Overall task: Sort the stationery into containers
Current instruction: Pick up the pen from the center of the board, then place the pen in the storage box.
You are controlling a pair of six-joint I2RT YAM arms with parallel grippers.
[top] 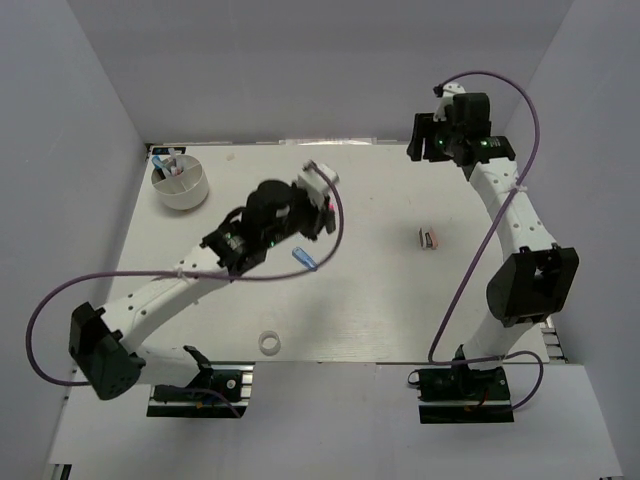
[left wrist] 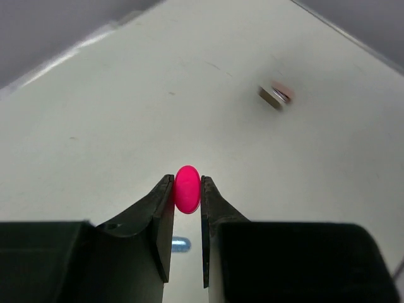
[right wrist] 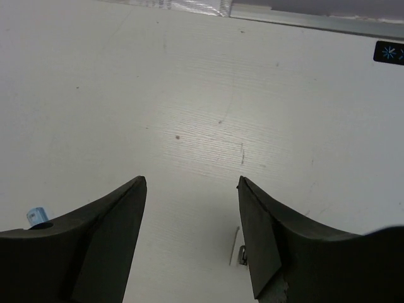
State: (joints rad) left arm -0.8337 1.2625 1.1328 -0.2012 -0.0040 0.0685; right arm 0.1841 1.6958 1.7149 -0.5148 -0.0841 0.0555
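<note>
The table (right wrist: 202,95) is matt white, with a fine grain and a few dark specks. The fingers (left wrist: 154,218) of the left gripper (left wrist: 187,184) are matt black plastic; the marker (left wrist: 187,189) end between them is smooth, glossy pink plastic. The right gripper (right wrist: 192,189) has fingers (right wrist: 107,227) of the same dull black. The tub (top: 186,199) at upper left of the top view looks like smooth white plastic.

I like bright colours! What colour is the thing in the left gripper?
Bright pink marker end, best seen in the left wrist view.
</note>
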